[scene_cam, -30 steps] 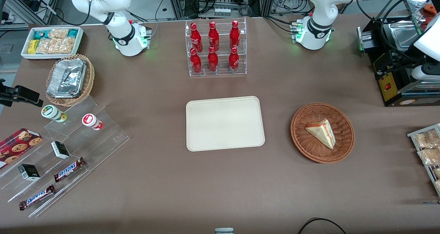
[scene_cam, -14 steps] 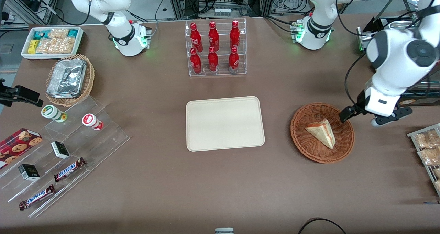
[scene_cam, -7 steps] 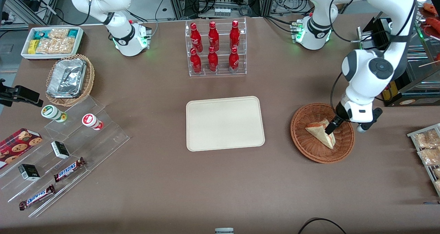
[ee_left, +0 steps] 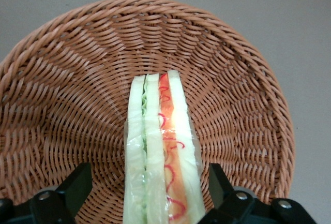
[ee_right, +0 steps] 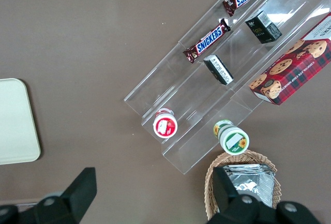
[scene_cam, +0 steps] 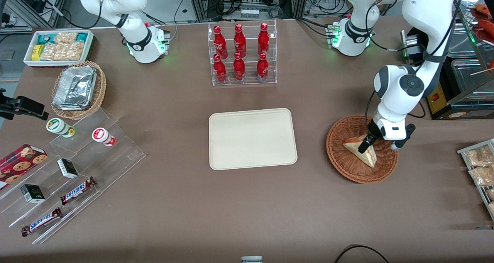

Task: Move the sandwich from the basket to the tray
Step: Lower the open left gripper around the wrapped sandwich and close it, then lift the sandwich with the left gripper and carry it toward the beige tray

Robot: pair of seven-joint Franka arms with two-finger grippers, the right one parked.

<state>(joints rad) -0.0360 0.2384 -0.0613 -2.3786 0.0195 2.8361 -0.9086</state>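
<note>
The sandwich (scene_cam: pixel 367 157) is a pale bread wedge with red, orange and green filling, and it lies in the round reddish-brown basket (scene_cam: pixel 339 166). My left gripper (scene_cam: pixel 366 144) is down in the basket and open. In the left wrist view the gripper (ee_left: pixel 148 178) has one black finger (ee_left: pixel 77 182) on each side of the sandwich (ee_left: pixel 160 146), with a gap between each finger and the bread. The basket's weave (ee_left: pixel 77 89) surrounds it. The cream-beige tray (scene_cam: pixel 252 139) lies flat at the table's middle, toward the parked arm from the basket. Its edge shows in the right wrist view (ee_right: pixel 15 120).
A clear rack of red bottles (scene_cam: pixel 242 54) stands farther from the front camera than the tray. A black machine (scene_cam: pixel 444 97) and a rack of snack packets (scene_cam: pixel 480 166) lie past the basket at the working arm's end. An acrylic snack stand (scene_cam: pixel 73 166), a foil-lined tan basket (scene_cam: pixel 79 89) and a white snack bin (scene_cam: pixel 58 46) lie at the parked arm's end.
My left arm swung in from the working arm's end of the table and came down over the basket. Its open fingers now straddle the sandwich, which has not moved.
</note>
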